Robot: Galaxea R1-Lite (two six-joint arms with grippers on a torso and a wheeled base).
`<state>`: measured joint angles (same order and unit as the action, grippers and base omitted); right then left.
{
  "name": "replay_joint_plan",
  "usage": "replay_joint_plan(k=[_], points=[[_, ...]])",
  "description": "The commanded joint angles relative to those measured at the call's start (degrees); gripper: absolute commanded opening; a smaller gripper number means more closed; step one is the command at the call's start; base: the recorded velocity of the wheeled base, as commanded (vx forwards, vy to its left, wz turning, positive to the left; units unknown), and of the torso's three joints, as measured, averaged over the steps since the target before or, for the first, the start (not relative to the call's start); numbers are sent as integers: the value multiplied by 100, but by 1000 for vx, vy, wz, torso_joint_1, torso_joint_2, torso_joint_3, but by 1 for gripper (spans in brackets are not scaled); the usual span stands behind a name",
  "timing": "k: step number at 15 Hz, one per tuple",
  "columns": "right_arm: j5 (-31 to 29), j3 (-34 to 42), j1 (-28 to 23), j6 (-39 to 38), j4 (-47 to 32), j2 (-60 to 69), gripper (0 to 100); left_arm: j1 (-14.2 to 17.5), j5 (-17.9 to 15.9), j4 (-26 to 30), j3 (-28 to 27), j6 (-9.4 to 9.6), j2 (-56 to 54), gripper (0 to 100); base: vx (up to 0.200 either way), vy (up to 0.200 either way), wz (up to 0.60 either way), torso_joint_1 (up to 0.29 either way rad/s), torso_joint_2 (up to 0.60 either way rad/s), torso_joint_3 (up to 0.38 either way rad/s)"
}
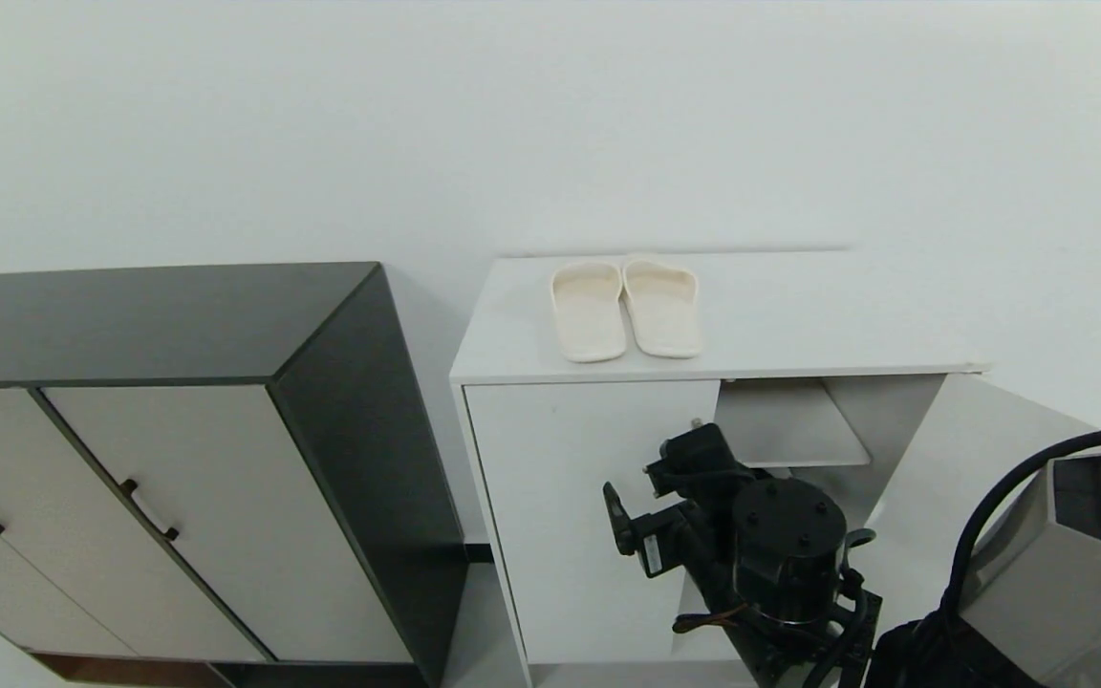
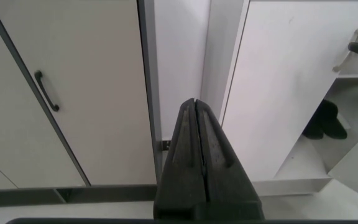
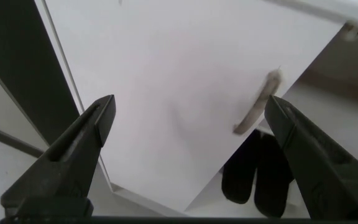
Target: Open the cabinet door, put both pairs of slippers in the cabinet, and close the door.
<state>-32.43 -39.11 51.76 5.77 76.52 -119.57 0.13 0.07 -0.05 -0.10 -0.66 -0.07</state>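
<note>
A cream pair of slippers point(image 1: 625, 309) lies on top of the white cabinet point(image 1: 799, 315). The cabinet's right door point(image 1: 976, 478) stands swung open and its left door point(image 1: 589, 516) is closed. A black pair of slippers point(image 3: 260, 177) point(image 2: 328, 121) rests inside on the cabinet floor, under a shelf point(image 1: 789, 425). My right gripper point(image 3: 190, 106) point(image 1: 651, 497) is open in front of the closed left door, near its handle point(image 3: 257, 102), holding nothing. My left gripper point(image 2: 196, 106) is shut and empty, low down, facing the gap between the two cabinets.
A dark cabinet point(image 1: 350, 430) with pale doors and black handles point(image 1: 149, 509) stands close on the left of the white one. A white wall point(image 1: 550, 124) is behind both. The open door juts out on the right.
</note>
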Motion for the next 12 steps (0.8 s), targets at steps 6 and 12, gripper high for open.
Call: replay_joint_plan(k=[6,12], points=[[43,-18,-35,-5,47,-5,100,4,1,-4,1,4,7,0,0,0,0,250,-579,-328],[281,-598,-175,276,-603,346,100,4,1,-4,1,4,7,0,0,0,0,49,-106,-59]])
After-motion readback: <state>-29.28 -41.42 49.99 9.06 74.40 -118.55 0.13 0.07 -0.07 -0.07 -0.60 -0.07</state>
